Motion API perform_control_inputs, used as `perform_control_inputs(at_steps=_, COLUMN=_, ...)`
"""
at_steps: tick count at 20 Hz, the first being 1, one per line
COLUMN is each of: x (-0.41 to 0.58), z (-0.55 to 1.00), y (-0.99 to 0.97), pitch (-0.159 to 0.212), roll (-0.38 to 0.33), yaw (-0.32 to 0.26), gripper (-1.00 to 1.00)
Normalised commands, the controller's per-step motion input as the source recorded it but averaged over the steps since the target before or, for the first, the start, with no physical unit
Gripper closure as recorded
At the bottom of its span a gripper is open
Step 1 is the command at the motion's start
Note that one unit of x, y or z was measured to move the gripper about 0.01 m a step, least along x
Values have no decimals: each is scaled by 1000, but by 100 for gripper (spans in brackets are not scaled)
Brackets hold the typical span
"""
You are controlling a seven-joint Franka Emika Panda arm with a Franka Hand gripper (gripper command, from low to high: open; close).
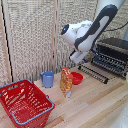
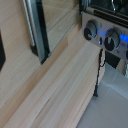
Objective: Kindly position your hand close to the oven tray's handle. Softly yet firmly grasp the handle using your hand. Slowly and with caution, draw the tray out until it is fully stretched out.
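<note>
Pale wood planks make up the table (image 1: pixel 95 102) you are working over, and a woven cream screen (image 1: pixel 30 35) closes off the room behind it. In the exterior view the hand (image 1: pixel 80 55) is a blurred pale block at the end of the white arm (image 1: pixel 92 30); its fingers are too small to make out, so you cannot tell whether it is open or closed, and the wrist view shows no fingers at all. The oven (image 1: pixel 112 52) sits at about 3 o'clock, cut off by that picture's edge. The oven's open glass door shows as a dark frame slanting out below it, just beside the hand; whether they touch is unclear. In the wrist view you get the oven's knobs (image 2: pixel 91 31), a dangling black cord (image 2: pixel 98 70) and a dark bar (image 2: pixel 37 30), likely the handle. A red bowl (image 1: pixel 76 77), yellow bag (image 1: pixel 66 80) and blue cup (image 1: pixel 47 78) stand mid-table, a red basket (image 1: pixel 25 102) at 8 o'clock.
</note>
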Motion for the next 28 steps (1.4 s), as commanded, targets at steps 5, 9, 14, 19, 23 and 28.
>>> perform_control_inputs(at_steps=5, x=261, z=0, y=-541, pitch=-101, roll=-183, yaw=117, gripper=-100)
perform_control_inputs(at_steps=9, x=611, z=-32, y=-614, pitch=-21, roll=-118, yaw=72, gripper=-100)
perform_control_inputs(at_steps=14, x=538, z=-187, y=-696, pitch=15, roll=-41, yaw=68, gripper=-100)
perform_control_inputs(at_steps=19, x=171, z=-175, y=-707, pitch=0, roll=-30, yaw=28, gripper=-100)
perform_control_inputs(at_steps=23, x=-103, z=-100, y=-661, pitch=0, roll=-16, yaw=-21, gripper=-100)
perform_control_inputs(at_steps=28, x=-444, z=-1, y=-551, pitch=-9, roll=0, yaw=-98, gripper=-100)
